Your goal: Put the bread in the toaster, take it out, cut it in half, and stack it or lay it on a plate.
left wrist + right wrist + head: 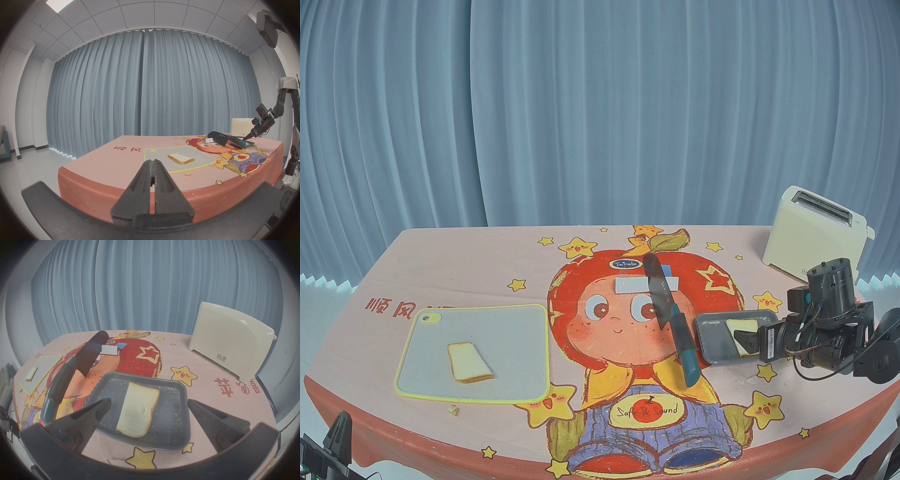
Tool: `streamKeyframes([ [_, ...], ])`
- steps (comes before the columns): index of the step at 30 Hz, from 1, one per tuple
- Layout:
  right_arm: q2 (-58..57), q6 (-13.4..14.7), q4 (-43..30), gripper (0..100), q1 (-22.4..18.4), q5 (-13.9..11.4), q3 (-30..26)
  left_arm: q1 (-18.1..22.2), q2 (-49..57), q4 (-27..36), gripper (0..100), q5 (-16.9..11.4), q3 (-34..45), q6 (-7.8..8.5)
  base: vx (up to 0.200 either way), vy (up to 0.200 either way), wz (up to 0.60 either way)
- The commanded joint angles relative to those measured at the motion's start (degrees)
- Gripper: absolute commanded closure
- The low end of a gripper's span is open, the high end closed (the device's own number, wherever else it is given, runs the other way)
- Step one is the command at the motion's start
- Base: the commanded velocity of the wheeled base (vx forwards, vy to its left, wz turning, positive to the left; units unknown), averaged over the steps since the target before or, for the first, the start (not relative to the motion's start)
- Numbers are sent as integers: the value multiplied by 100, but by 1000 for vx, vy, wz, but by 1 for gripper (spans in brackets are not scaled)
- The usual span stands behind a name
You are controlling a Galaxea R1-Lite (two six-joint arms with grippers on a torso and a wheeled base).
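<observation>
One half slice of bread (137, 408) lies on a dark grey plate (175, 433) at the table's right; the plate (712, 331) also shows in the head view. My right gripper (148, 404) hovers open just over that plate, a finger on each side of the bread, nothing held. The other half slice (469, 362) rests on the pale cutting board (506, 337) at the left front. A dark-bladed knife (672, 315) with a teal handle lies between board and plate. The cream toaster (815, 231) stands at the back right. My left gripper (153, 181) is shut, off the table's left front corner.
A small white and blue block (647, 282) sits in the table's middle under the knife blade. A bread crumb (452, 410) lies near the front edge by the board. Blue curtains hang behind the table.
</observation>
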State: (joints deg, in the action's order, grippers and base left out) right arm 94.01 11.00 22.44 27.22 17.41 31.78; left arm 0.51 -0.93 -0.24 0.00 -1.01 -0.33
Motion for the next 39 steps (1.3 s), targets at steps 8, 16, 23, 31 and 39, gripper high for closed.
streamKeyframes([
  [8, -604, -106, 243, 0, -569, -45, 188, 2, 93, -2, 100, 0, 101, -11, 0, 0, 0],
  [16, -806, -774, 1113, 0, -1624, -273, 197, 2, 93, -2, 100, 0, 101, -11, 0, 0, 0],
  [23, -858, -889, 1324, 0, -1817, -879, 65, -7, 93, -2, 100, 0, 101, -11, 0, 0, 0],
  [31, -920, -827, 1333, 0, -2028, -994, -23, -7, 93, -2, 100, 0, 101, -2, 0, 0, 0],
  [39, -2089, -941, 1386, 0, -2546, -1213, -497, 2, 93, -2, 100, 0, 101, 15, 0, 0, 0],
])
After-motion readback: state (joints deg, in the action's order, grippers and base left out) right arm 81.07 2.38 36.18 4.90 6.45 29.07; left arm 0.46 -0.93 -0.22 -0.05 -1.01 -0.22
